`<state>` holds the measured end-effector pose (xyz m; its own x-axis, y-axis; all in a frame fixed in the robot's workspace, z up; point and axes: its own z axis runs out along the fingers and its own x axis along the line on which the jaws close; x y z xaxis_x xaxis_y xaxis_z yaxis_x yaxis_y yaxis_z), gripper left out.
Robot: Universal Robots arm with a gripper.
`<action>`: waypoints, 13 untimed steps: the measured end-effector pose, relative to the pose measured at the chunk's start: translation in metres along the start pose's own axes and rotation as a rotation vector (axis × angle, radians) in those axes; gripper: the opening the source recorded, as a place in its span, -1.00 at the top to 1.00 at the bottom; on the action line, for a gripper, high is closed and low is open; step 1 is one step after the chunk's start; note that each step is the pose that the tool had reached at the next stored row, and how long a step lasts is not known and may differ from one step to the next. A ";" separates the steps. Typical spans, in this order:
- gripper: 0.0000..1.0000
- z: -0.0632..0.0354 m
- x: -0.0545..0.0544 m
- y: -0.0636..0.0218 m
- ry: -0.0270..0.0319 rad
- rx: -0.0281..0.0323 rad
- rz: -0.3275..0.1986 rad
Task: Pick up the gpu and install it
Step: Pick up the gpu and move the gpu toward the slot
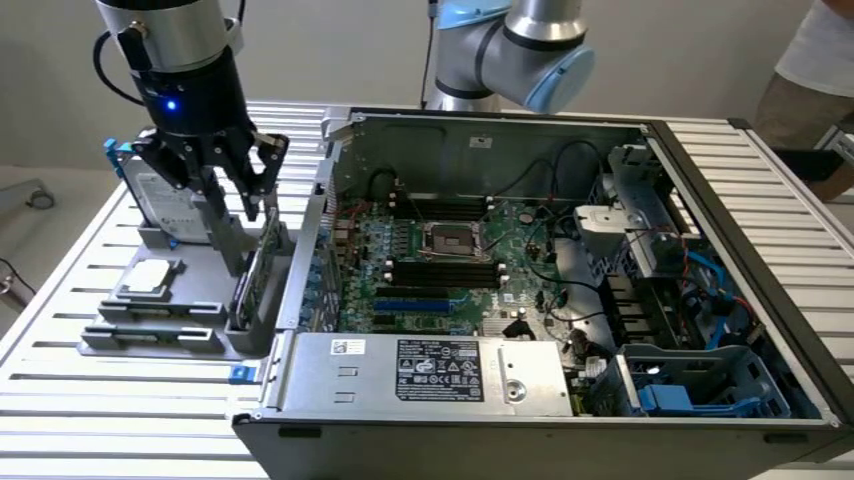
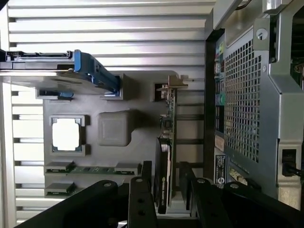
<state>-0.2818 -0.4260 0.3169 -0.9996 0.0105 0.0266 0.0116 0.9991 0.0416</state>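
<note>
The gpu (image 1: 262,268) stands on edge in a slot of the grey parts holder (image 1: 200,345), right beside the open computer case (image 1: 307,250). In the wrist view the gpu (image 2: 167,142) shows edge-on, with its green board, black cover and silver bracket. My gripper (image 1: 235,212) hangs just over the gpu's upper edge. In the wrist view the gripper (image 2: 165,172) is open, its black fingers (image 2: 141,199) standing on either side of the card with gaps showing. Nothing is held.
The holder also carries a silver hard drive with a blue frame (image 1: 160,205), a processor (image 1: 150,277) and memory sticks (image 2: 90,168). The case's motherboard (image 1: 454,260) lies exposed. The case's perforated wall (image 2: 247,95) is close beside the gpu. A person (image 1: 817,70) stands at the exterior view's right.
</note>
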 end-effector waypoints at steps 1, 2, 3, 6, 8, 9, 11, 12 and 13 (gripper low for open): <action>0.24 0.0010 0.000 -0.0011 0.0005 0.0000 -0.005; 0.11 0.0020 0.000 -0.0022 0.0012 0.0001 -0.010; 0.11 0.0033 0.000 -0.0033 0.0023 0.0002 -0.015; 0.11 0.0079 0.000 -0.0063 0.0055 0.0008 -0.029; 0.11 0.0114 0.000 -0.0083 0.0074 0.0011 -0.040; 0.11 0.0131 0.000 -0.0091 0.0082 0.0013 -0.046; 0.11 0.0167 -0.001 -0.0107 0.0090 0.0016 -0.058; 0.11 0.0185 -0.001 -0.0114 0.0092 0.0017 -0.064; 0.11 0.0203 -0.001 -0.0119 0.0095 0.0019 -0.070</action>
<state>-0.2818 -0.4371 0.2961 -0.9977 -0.0598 0.0331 -0.0584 0.9974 0.0418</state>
